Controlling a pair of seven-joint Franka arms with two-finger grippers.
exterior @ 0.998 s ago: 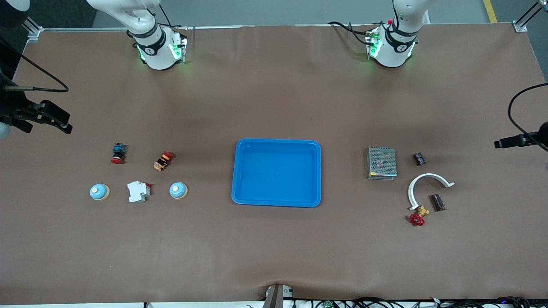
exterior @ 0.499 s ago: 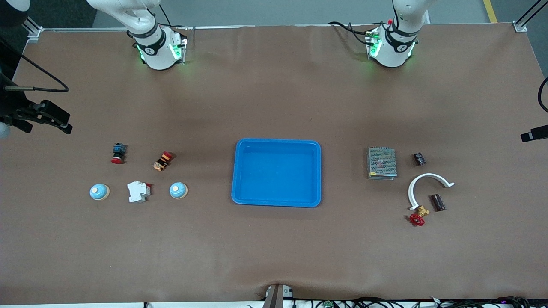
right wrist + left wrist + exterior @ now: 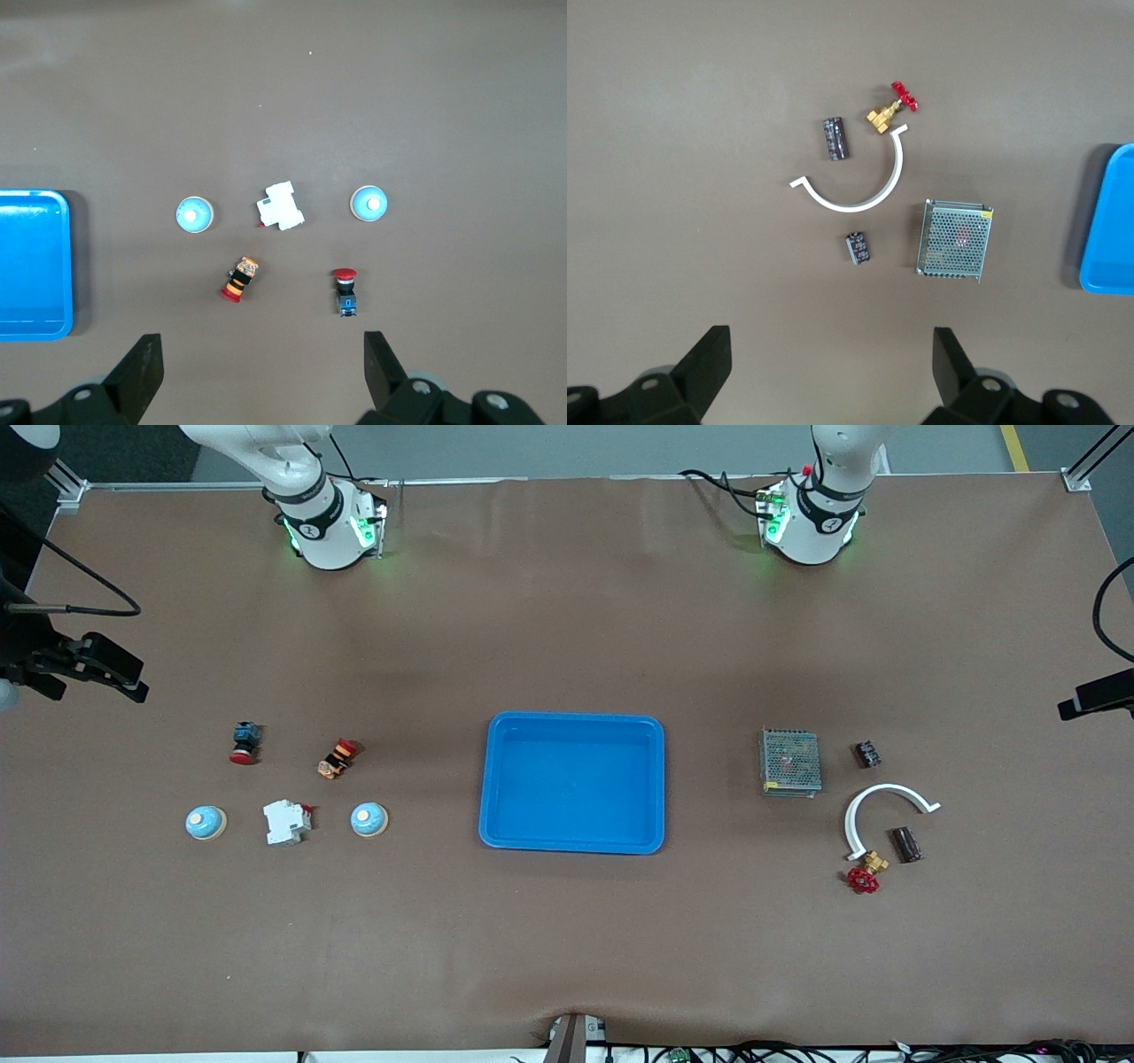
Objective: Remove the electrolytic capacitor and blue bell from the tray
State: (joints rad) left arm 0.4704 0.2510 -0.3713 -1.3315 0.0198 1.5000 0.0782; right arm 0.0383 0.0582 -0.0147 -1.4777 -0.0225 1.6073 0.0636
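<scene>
Two blue bells [image 3: 368, 819] [image 3: 205, 823] sit toward the right arm's end of the table, with a white breaker between them; the right wrist view shows both bells [image 3: 194, 215] [image 3: 368, 203]. Toward the left arm's end lie a small dark capacitor [image 3: 867, 754] [image 3: 858, 247] and a longer capacitor [image 3: 905, 844] [image 3: 836, 139]. My right gripper [image 3: 133, 677] [image 3: 261, 354] hangs open and empty, high over its end of the table. High over the other end, my left gripper [image 3: 1085, 701] [image 3: 832, 350] is also open and empty.
An empty blue tray [image 3: 574, 716] lies mid-table. Near the bells are a white breaker [image 3: 286, 821], a red push button [image 3: 245, 743] and an orange-and-red switch [image 3: 336, 758]. Near the capacitors are a metal mesh box [image 3: 790, 761], a white curved bracket [image 3: 886, 802] and a red-handled brass valve [image 3: 864, 872].
The left gripper slid out toward the table's end, then came back a little and rose in the front view. The right gripper barely shifted. Nothing on the table moved.
</scene>
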